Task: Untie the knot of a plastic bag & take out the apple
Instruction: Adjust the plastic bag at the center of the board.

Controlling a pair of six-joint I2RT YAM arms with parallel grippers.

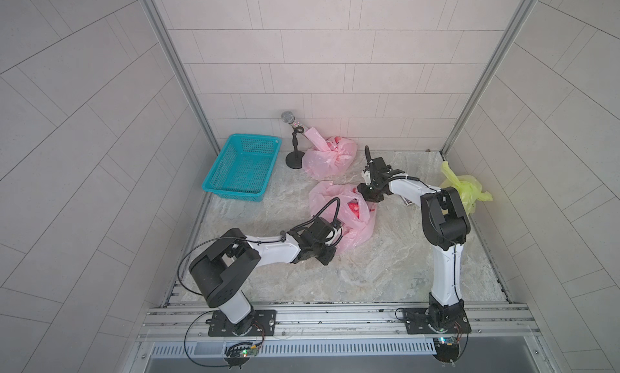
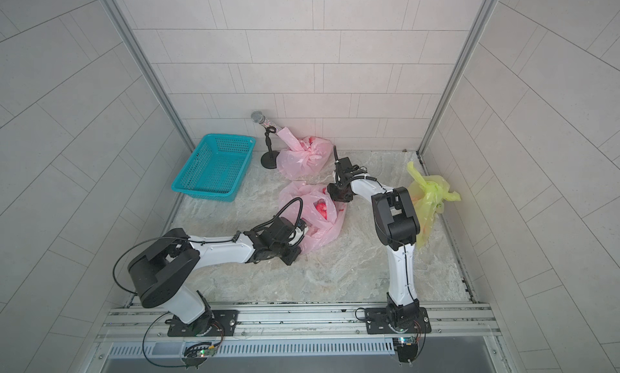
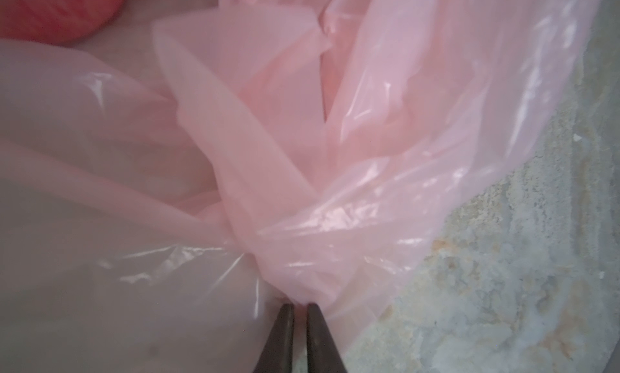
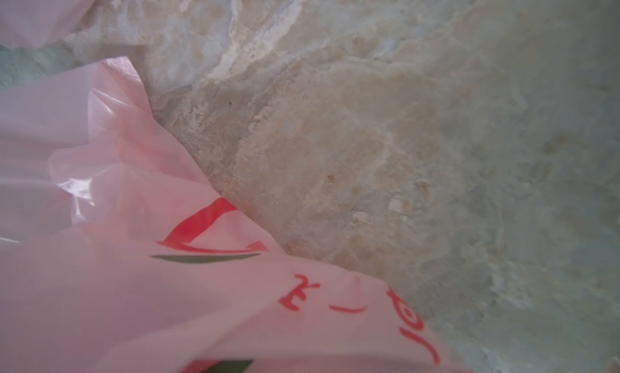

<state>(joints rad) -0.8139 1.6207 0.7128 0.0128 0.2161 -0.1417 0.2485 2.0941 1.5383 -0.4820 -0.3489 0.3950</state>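
A pink plastic bag [image 1: 347,232] lies crumpled mid-table in both top views, its top spread apart. The red apple [image 1: 354,208] shows inside it, and again as a red curve [image 3: 57,9] in the left wrist view. My left gripper [image 3: 299,305] is shut on a bunched, twisted fold of the bag [image 3: 268,254] at its near side. I cannot tell whether that twist is the knot. My right gripper [image 1: 368,197] points down at the bag's far rim. Its fingers are hidden, and the right wrist view shows only printed pink plastic [image 4: 134,287] and tabletop.
A teal basket [image 1: 240,168] stands at the back left. A microphone on a stand [image 1: 295,143] and a second, tied pink bag [image 1: 330,156] are at the back. A yellow-green bag [image 1: 466,190] sits behind the right arm's elbow.
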